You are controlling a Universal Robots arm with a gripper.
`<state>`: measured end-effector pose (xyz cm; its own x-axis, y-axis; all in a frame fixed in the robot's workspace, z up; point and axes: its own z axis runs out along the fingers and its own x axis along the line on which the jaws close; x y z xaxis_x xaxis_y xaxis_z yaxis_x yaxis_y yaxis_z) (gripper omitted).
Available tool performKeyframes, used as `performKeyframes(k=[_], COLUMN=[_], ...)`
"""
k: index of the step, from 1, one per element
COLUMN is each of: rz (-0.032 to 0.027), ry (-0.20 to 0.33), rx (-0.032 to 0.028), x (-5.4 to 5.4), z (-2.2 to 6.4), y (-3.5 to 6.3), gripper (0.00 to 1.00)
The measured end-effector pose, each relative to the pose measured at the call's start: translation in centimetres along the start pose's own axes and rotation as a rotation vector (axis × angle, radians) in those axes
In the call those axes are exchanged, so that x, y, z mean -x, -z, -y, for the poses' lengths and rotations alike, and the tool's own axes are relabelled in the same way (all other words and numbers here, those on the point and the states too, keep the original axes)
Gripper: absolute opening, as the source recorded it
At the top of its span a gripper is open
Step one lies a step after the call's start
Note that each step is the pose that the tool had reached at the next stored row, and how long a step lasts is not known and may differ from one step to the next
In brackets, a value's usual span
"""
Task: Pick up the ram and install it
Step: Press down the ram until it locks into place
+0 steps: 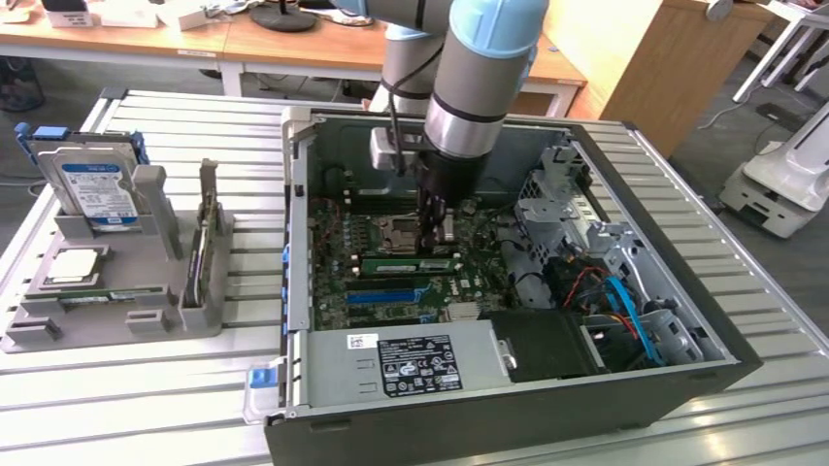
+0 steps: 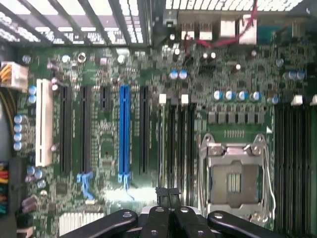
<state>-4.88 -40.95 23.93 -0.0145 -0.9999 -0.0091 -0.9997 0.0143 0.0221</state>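
Gripper [image 1: 434,231] pressed together, empty, over the ram [image 1: 410,262] in its slot; pushing-in step, I think; needs a straight, gentle push.

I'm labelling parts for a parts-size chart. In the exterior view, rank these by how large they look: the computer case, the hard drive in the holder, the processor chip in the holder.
1. computer case, by far the largest.
2. hard drive, standing upright in the grey holder.
3. processor chip, lying flat below it, smallest.
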Motion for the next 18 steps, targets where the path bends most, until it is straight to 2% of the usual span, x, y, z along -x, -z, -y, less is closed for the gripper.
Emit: performKeyframes(k=[12, 18], rz=[0.0001, 0.0000], ry=[0.000, 0.000], rx=[0.0000, 0.0000], x=[0.1, 0.1], z=[-3.42, -3.66], y=[-0.16, -0.16], gripper=[0.11, 0.11])
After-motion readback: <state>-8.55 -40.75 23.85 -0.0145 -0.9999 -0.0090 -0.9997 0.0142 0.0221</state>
